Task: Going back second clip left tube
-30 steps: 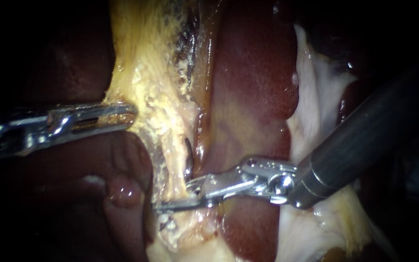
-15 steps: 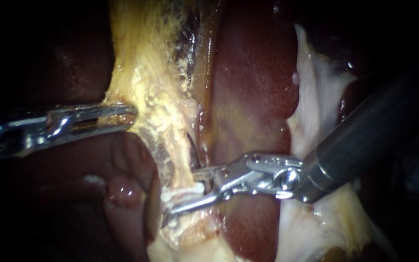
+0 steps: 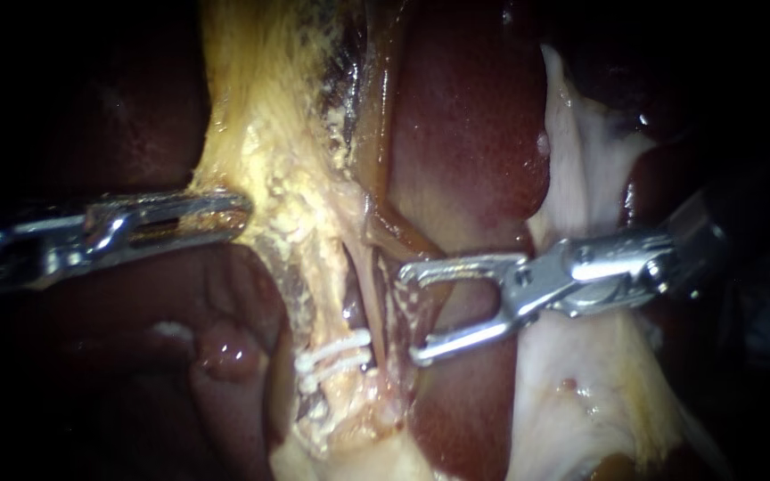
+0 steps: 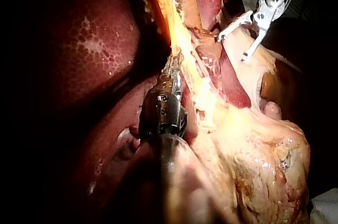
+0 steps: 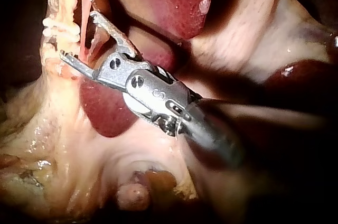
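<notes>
Left tube: the pale yellowish strand of tissue point(image 3: 327, 307) runs down the middle of the endoscope view. It lies beside the dark red, glossy liver point(image 3: 465, 134).
Clips: two thin white clips point(image 3: 336, 354) lie across the lower part of the left tube, close together and roughly parallel. The right wrist view shows them ahead of my right instrument point(image 5: 57, 27).
Right instrument: the silver hinged tip point(image 3: 410, 313) has its jaws spread wide and empty. They stand just beside the clipped tube, over the liver, and do not touch the clips.
Left instrument: the silver slotted tip point(image 3: 225, 212) has its jaws clenched on the yellow fatty tissue point(image 3: 269, 134) above the clips, holding that band taut.
Surroundings: pale whitish tissue point(image 3: 581, 178) lies under the right shaft, and the field beyond it is dark.
Done: I judge the clip placement complete, because both white bars sit fully across the tube and my right jaws carry nothing.
Left: the right instrument has to be carried clear of the tube along its own shaft line.
Caution: the open lower jaw sits near the clips, so the path should avoid snagging them.
</notes>
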Robot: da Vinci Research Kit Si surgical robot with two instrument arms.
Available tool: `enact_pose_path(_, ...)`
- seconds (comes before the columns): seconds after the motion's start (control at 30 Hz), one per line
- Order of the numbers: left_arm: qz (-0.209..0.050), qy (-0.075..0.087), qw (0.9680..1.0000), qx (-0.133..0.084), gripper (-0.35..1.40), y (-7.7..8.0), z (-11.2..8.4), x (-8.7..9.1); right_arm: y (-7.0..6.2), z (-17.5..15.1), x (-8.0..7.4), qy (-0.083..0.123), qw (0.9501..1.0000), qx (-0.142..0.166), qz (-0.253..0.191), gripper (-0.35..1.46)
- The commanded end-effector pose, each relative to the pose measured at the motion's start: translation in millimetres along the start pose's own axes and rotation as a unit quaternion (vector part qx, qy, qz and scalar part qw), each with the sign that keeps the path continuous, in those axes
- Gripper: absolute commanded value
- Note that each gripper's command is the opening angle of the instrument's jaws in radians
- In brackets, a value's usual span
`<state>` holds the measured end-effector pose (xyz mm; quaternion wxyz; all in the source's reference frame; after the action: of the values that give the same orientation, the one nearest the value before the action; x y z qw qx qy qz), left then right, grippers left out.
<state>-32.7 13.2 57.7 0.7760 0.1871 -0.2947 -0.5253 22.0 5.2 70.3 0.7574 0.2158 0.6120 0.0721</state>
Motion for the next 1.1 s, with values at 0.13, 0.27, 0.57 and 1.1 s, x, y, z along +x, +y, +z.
enact_pose_path(0.13, 0.000, -0.001, 1.0000, -0.001, -0.35, 0.0, 0.2, 0.2, 0.0, -1.3, 0.8, -0.003, 0.9998, -0.002, -0.020, 0.59)
enact_pose_path(0.27, 0.001, -0.002, 1.0000, -0.002, -0.35, 0.1, 1.0, 0.6, 0.0, -1.4, 0.9, 0.002, 0.9995, -0.003, -0.032, 0.59)
enact_pose_path(0.57, 0.008, 0.010, 0.9999, -0.002, -0.35, 0.7, 5.5, 2.9, -0.1, -1.4, 0.8, 0.006, 0.9994, -0.004, -0.035, 0.59)
enact_pose_path(1.1, 0.012, 0.032, 0.9994, 0.005, -0.35, 0.5, 10.9, 4.3, -0.5, -1.5, 1.1, 0.006, 0.9993, -0.003, -0.038, 0.59)
